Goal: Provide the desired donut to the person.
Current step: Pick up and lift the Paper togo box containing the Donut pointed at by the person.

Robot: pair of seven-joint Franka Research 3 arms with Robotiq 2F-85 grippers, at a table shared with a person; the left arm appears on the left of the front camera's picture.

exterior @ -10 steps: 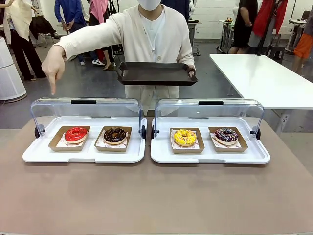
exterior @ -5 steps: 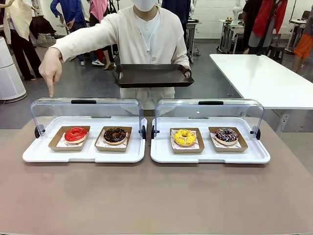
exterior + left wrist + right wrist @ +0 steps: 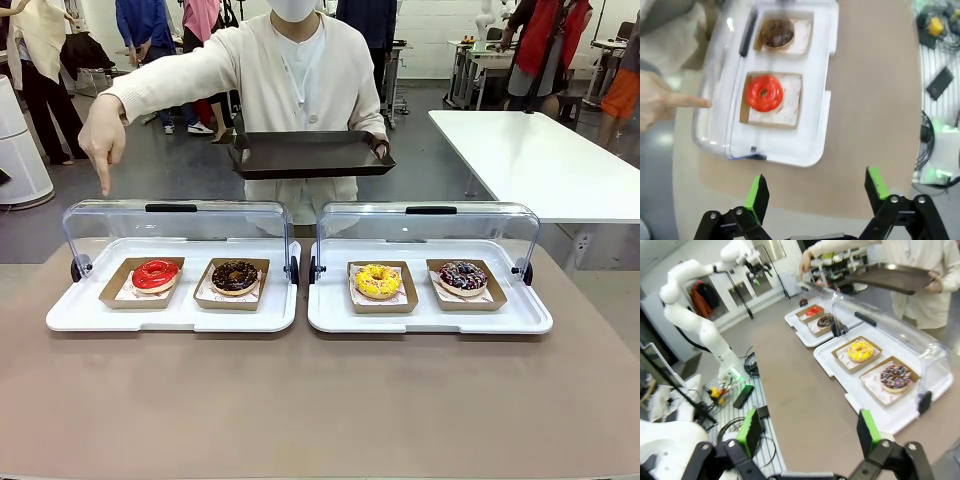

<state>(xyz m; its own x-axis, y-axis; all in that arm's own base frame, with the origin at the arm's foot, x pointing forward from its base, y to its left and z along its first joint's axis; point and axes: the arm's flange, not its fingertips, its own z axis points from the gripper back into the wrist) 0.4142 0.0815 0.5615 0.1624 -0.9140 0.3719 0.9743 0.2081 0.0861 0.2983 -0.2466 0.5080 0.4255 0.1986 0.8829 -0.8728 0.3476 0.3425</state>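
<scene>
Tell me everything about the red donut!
The red donut is a ring with shiny red glaze on top and a pale dough edge below. It lies flat and whole on white paper in a brown cardboard tray, at the left end of the left white case, whose clear lid is swung back. A chocolate donut sits beside it in its own tray. The person's finger points down toward it from behind the lid.
</scene>
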